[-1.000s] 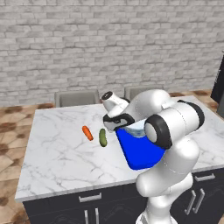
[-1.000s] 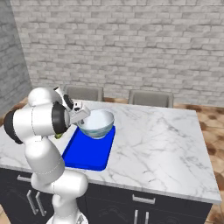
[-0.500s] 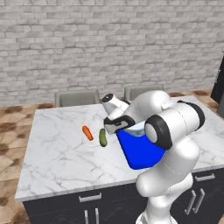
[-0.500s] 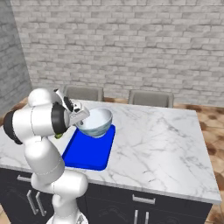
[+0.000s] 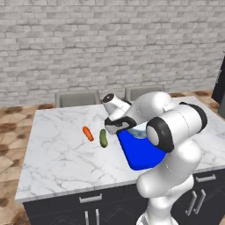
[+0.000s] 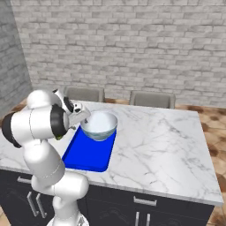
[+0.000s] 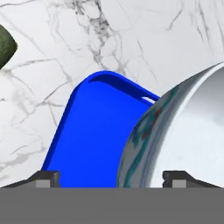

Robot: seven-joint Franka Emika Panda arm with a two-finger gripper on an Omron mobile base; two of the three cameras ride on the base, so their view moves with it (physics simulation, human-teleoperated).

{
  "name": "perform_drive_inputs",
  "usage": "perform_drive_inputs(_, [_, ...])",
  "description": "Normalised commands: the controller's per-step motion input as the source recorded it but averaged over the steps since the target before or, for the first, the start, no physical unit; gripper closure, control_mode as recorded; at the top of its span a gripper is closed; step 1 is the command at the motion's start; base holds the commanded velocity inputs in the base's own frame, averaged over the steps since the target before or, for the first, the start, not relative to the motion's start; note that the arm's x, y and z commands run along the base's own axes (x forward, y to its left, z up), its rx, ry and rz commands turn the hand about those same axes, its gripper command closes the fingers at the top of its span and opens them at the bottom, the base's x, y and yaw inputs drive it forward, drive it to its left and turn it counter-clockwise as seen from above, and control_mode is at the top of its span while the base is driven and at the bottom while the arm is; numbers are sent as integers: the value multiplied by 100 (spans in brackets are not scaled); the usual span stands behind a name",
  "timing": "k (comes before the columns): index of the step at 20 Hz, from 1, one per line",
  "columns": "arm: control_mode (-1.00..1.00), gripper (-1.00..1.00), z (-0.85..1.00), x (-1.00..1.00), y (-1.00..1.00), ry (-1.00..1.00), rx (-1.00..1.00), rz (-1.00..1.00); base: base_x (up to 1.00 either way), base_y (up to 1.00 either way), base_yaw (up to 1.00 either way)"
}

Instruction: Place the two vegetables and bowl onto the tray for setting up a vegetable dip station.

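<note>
no readable text, label, brand, number or sign shows on anything in these pictures.

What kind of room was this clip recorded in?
A rendered home kitchen, most likely. A white marble-topped island sits on dark cabinets with bar handles, two grey chairs are tucked against its far side, and a pale brick wall stands behind. A round pale bowl rests on a bright blue tray.
</note>
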Motion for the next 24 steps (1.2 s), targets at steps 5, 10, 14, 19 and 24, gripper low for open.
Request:
perform_drive_inputs(5, [-100, -100, 47, 0, 1, 7, 0, 0, 0, 0, 0])
perform_drive_inputs(10, [-100, -100, 57, -7, 24, -2, 9, -6, 0, 0, 0])
perform_drive_inputs(14, [-100, -100, 25, -18, 33, -4, 20, -22, 0, 0, 0])
perform_drive_inputs(19, [-100, -100, 0, -23, 39, 0, 20, -22, 0, 0, 0])
perform_drive_inputs(24, [-100, -100, -10, -16, 38, -1, 11, -24, 0, 0, 0])
